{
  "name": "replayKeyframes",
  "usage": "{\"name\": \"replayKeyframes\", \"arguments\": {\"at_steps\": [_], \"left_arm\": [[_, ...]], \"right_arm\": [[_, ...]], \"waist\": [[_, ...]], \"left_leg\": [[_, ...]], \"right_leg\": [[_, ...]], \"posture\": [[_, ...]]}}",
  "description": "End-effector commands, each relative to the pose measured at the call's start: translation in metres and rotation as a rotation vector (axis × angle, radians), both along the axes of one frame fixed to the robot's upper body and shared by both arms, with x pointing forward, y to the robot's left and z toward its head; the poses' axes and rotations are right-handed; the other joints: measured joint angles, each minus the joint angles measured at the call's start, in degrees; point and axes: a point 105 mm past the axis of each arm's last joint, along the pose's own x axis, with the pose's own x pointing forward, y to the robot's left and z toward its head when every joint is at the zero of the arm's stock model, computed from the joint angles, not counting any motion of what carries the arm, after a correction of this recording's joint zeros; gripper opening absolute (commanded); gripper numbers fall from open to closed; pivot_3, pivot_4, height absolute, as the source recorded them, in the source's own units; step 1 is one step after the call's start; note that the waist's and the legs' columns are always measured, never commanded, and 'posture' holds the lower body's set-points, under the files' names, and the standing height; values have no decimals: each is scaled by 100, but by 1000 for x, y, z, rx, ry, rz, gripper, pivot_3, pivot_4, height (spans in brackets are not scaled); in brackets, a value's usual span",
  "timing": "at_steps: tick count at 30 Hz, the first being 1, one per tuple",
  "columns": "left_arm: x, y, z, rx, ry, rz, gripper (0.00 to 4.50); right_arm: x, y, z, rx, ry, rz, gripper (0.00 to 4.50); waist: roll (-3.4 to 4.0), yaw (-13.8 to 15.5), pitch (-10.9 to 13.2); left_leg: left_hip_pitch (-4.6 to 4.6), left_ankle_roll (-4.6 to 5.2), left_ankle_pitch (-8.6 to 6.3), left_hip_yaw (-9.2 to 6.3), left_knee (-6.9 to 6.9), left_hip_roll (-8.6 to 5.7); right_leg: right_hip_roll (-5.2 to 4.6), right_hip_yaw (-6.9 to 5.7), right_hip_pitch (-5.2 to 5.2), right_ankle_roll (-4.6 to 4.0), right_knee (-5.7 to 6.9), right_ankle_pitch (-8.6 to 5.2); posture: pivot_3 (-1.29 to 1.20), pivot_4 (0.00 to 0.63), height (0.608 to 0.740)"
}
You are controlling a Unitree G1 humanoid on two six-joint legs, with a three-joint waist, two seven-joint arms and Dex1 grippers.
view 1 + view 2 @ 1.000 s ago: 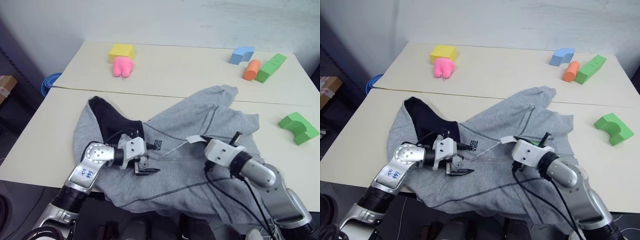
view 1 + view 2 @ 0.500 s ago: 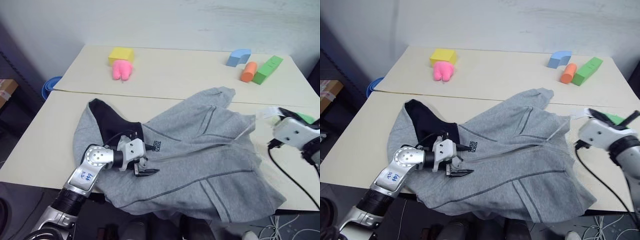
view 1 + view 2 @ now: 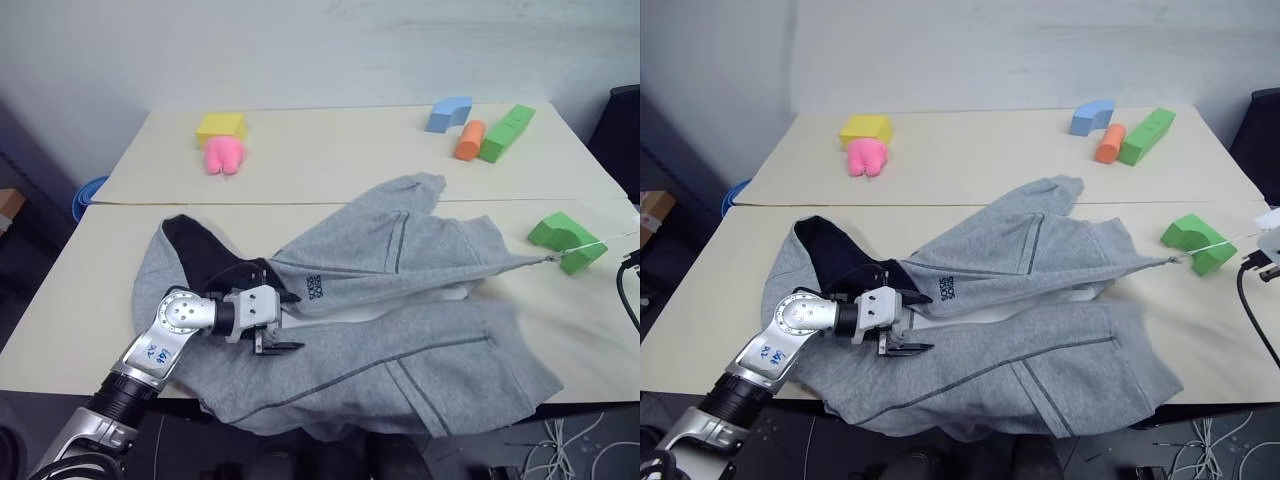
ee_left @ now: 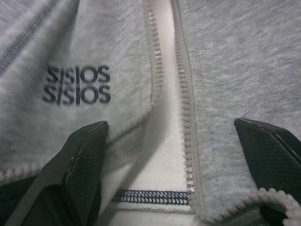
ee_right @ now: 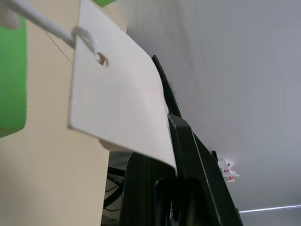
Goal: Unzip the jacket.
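I see the jacket (image 3: pixel 400 300) spread across the near half of the bench (image 3: pixel 330 150), its dark-lined collar toward my left and its hem toward my right. The zip is parted along most of its length, and pale lining shows between the two rows of teeth.

My left gripper (image 3: pixel 272 335) rests low on the jacket just below the collar, beside the small dark chest logo (image 3: pixel 316 290). Its fingers (image 4: pixel 77 165) are released and spread wide. In the left wrist view the open zip runs up between them: the logo panel lies by one finger, the other grey panel by the other finger, and neither finger is pinching cloth.

My right gripper (image 5: pixel 176 155) is far out at the right edge of the bench. In the right wrist view its fingers are clenched on the white hang tag (image 5: pixel 117 94), gripping the tag's lower corner. A thin white string (image 3: pixel 590 246) passes through the tag's hole and runs taut back to the zip end at the jacket's right side, which is drawn out into a point beside the green arch block (image 3: pixel 566 236).

On the far bench, well apart from the jacket, lie a yellow block (image 3: pixel 221 127) touching a pink plush toy (image 3: pixel 224 155), plus a blue arch (image 3: pixel 449 112), an orange cylinder (image 3: pixel 468 139) and a long green block (image 3: pixel 506 132)
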Motion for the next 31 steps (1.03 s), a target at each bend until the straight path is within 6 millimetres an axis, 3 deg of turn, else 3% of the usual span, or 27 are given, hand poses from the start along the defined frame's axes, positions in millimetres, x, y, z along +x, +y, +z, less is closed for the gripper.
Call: {"name": "replayKeyframes", "arguments": {"at_steps": [1, 3, 5, 9, 13, 16, 19, 22, 25, 31], "left_arm": [[-8, 56, -68, 271, 172, 165, 4500], [-6, 49, -60, 181, 176, 177, 4500], [-4, 40, -45, 61, 187, 188, 4500], [-12, 36, 3, -148, 176, 148, 4500], [-19, 50, 42, -243, 115, 143, 4500], [-36, 70, 58, -243, 148, 124, 4500], [-52, 85, 65, -250, 160, 123, 4500], [-71, 104, 63, -201, 145, 153, 4500], [-82, 117, 57, -171, 145, 204, 4500], [-96, 131, 47, -139, 143, 273, 4500]], "right_arm": [[5, 11, 15, 28, -63, 69, 52], [12, 31, -9, 149, 43, 204, 52], [8, 40, -24, 227, 108, 262, 52], [-17, 58, -32, 436, 165, 451, 1217], [-43, 78, -36, 637, 230, 587, 2498], [-72, 134, -39, 637, 376, 871, 3527], [-90, 171, -30, 679, 399, 1065, 4449], [-108, 202, -45, 717, 574, 1210, 4486], [-121, 216, -63, 663, 683, 1291, 4486], [-124, 210, -84, 624, 725, 1281, 4486]], "waist": [[10, 5, -6], [5, 7, -12], [2, 14, -14], [6, 26, -13], [-19, 22, 36], [-56, 35, 61], [-58, 33, 75], [-57, 36, 87], [-88, 93, 104], [-91, 230, 112]], "left_leg": [[2, -1, 2, 0, -6, 0], [9, -9, 7, 0, -23, 1], [12, -16, 11, -1, -31, 10], [-13, -16, 12, -4, -33, 15], [-63, -17, 14, -1, -36, 22], [-95, -13, 11, -19, -17, 24], [-106, -23, 4, -36, -21, 34], [-112, -7, -8, -33, -10, 24], [-114, -15, -14, -41, -14, 31], [-124, -2, -52, -40, 46, 32]], "right_leg": [[-1, 3, 0, 0, 0, 0], [-1, 8, -2, -1, 0, 0], [7, 8, -2, -3, 0, -2], [10, 5, -57, -9, 8, -4], [19, -4, -112, -10, 29, -5], [17, -22, -119, -10, 17, -4], [25, -31, -119, -11, 1, -4], [13, -27, -121, -7, -6, -2], [21, -36, -121, -10, -14, -4], [15, -29, -120, -14, -21, -6]], "posture": [[0, 150, 740], [0, 150, 740], [0, 150, 740], [0, 150, 740], [0, 150, 740], [0, 150, 740], [0, 150, 740], [0, 150, 740], [0, 150, 740], [0, 150, 740]]}}
